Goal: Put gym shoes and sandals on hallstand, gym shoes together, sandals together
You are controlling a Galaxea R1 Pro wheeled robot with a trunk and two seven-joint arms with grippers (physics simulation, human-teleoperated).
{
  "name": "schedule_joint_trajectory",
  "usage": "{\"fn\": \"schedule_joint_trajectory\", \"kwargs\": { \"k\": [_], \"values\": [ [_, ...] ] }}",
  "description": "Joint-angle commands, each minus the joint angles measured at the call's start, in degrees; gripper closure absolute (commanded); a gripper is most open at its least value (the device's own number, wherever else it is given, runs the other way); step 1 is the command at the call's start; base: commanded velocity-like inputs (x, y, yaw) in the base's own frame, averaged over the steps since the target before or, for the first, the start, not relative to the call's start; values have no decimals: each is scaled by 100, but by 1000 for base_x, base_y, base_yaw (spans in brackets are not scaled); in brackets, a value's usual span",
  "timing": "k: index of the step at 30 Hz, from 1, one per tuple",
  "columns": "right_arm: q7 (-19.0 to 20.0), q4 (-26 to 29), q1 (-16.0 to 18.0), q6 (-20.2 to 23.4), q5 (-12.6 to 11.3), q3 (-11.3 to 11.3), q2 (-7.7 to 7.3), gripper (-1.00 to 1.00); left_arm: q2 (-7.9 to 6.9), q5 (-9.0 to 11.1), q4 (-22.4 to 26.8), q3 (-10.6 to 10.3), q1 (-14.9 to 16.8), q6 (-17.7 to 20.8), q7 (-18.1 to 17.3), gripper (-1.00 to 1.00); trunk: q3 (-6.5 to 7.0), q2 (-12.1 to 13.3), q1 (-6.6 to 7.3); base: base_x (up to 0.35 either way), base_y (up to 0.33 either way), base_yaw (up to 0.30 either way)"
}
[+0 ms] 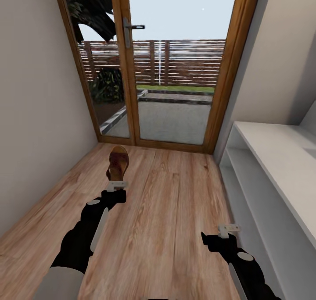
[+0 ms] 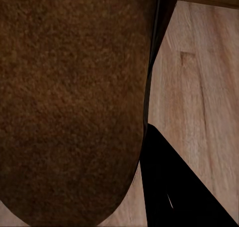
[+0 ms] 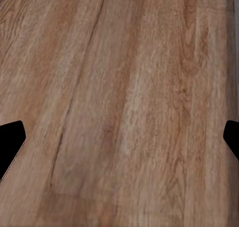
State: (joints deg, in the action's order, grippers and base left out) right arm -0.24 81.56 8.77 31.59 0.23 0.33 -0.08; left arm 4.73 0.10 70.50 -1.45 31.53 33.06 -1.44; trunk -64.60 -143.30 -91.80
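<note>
Head view: one brown sandal [image 1: 118,163] sits out ahead of the left end effector [image 1: 116,185], its heel end right at the fingertips and its long axis running straight away from the robot toward the glass door [image 1: 171,63], so it's in line w/ the arm's reach. Whether it's lifted or on the corridor floor [image 1: 166,212] can't be told here. The right end effector [image 1: 228,230] hangs low over bare planks, close beside the hallstand [image 1: 281,159] on the robot's right, well apart from the sandal; left arm is clearly the nearer one. Left wrist view: the sandal [image 2: 69,102] is pressed up against the lens, brown suede-like surface w/ a dark edge, one dark finger [image 2: 184,197] beside it; looks clamped on it, but contact isn't shown, so can't tell for sure. Right wrist view: the two fingertips [image 3: 10,142] stand wide apart at the frame edges, nothing between them but floor [image 3: 119,102]. Likely next: carry the sandal across to the rack on the right, approx. a sideways swing.
</note>
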Motion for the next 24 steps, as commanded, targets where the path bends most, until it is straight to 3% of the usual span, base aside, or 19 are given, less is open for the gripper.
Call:
{"fn": "schedule_joint_trajectory", "kwargs": {
  "k": [1, 24],
  "values": [
    [-3, 8, 2, 31, 4, 7, -1, -100, 2, -21, 8, 4, 3, 33, -32, 100, -5, -2, -2, 348, 0, 0],
    [15, 12, 2, 31, 4, 9, -1, -100, 2, -20, 8, 4, 3, 33, -32, 100, -5, -2, -2, 348, 1, 0]
  ]
}}
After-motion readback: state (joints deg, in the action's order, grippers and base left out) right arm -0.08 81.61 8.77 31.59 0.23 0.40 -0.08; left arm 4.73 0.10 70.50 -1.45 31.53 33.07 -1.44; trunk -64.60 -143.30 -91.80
